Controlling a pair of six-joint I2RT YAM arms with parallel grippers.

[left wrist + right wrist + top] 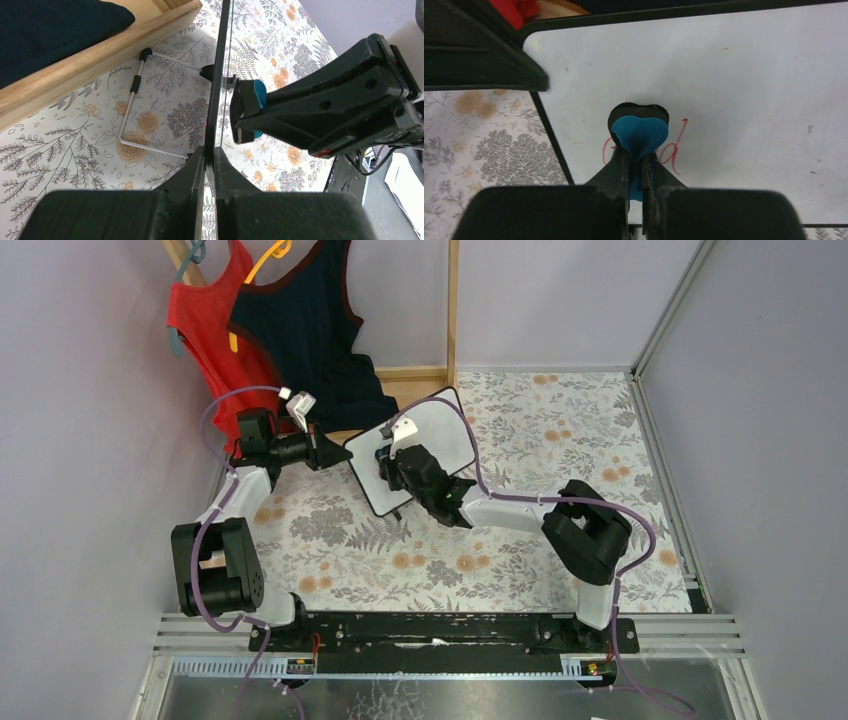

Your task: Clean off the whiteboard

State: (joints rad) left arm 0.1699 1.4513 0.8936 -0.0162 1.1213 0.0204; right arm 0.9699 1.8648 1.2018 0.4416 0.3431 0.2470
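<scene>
A small black-framed whiteboard stands tilted on its wire stand in the middle of the table. Red handwriting shows on it in the right wrist view, partly hidden by the eraser. My left gripper is shut on the whiteboard's left edge, seen edge-on in the left wrist view. My right gripper is shut on a blue eraser with a black pad, and holds it just off the board's face over the red writing. The eraser also shows in the left wrist view.
A red top and a dark top hang on hangers at the back left, above a wooden frame. The table has a floral cloth. Grey walls close in both sides.
</scene>
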